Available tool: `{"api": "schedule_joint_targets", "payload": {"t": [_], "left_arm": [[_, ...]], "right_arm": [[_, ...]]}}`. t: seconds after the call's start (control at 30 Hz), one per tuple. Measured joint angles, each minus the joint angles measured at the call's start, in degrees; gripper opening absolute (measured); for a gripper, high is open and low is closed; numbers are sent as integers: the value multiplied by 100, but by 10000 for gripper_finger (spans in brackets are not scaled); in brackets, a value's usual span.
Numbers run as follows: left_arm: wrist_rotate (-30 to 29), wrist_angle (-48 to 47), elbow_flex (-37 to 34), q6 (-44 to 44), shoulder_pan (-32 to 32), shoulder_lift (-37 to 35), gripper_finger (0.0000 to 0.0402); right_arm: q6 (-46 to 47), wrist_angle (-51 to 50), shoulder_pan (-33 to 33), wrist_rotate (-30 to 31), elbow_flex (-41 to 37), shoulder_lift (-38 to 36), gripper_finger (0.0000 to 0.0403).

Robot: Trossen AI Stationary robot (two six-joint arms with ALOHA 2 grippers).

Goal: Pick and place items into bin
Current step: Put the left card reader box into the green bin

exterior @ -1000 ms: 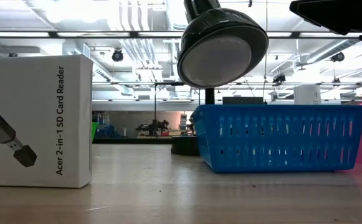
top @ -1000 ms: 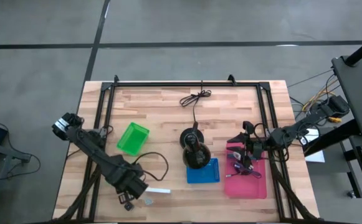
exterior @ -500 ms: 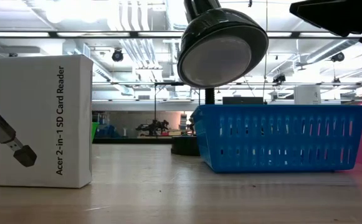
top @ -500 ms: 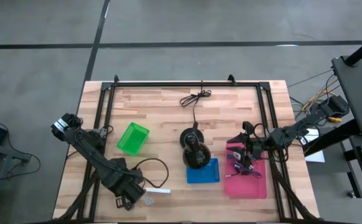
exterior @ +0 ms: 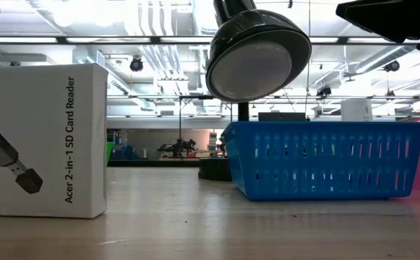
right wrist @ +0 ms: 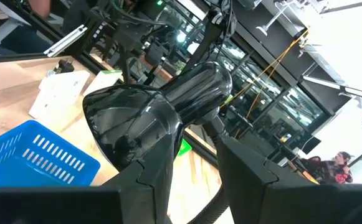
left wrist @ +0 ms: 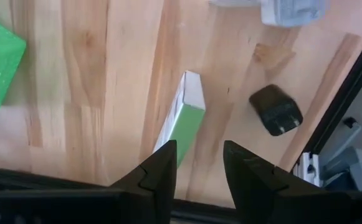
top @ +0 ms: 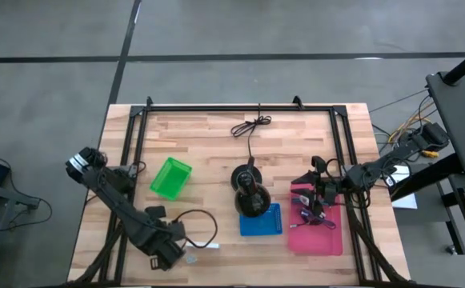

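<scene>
The left gripper (top: 162, 260) sits low over the near-left corner of the wooden table (top: 208, 144), close to the front edge and the black frame rail (top: 128, 160). Its arm runs back diagonally toward the left edge, with a loop of black cable (top: 196, 224) beside it. Its jaws stand slightly apart with nothing between them; in the left wrist view bare wood shows in the gap. That view shows a green and white box (left wrist: 182, 118) lying just ahead of the fingertips, a small black cube-shaped plug (left wrist: 275, 109) near the frame, and a grey-white item (left wrist: 293, 9) farther on. The green bin (top: 171, 177) stands apart on open wood.

Mid-table, a black desk lamp leans over the blue basket (top: 262, 220). The low view adds a white card reader box (exterior: 42, 141) at the left, with the left gripper out of frame.

On the right, the right gripper (top: 316, 192) hovers above the pink bin (top: 316, 240), where purple and dark items (top: 312, 214) lie tangled. Its arm stretches in level from the right edge. Its jaws are parted, holding nothing; the lamp stands in the middle of its wrist view (right wrist: 156, 118).
</scene>
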Motion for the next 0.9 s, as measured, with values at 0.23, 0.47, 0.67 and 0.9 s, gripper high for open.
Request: {"api": "schedule_joint_targets", "payload": {"t": [0.23,0.47,0.67,0.9], "left_arm": [[-147,2,-7,-3,-203,123,115],[-218,5,-84,-5,-350,125,115],[-302,37,-315,-6,-356,125,115],[-289,127,-428,-4,-361,125,115]], "right_arm": [[15,-16,0,2,0,-1,111],[4,-112,0,2,-2,-2,111],[4,-113,0,2,-2,0,111],[4,-115,0,2,-2,0,111]]}}
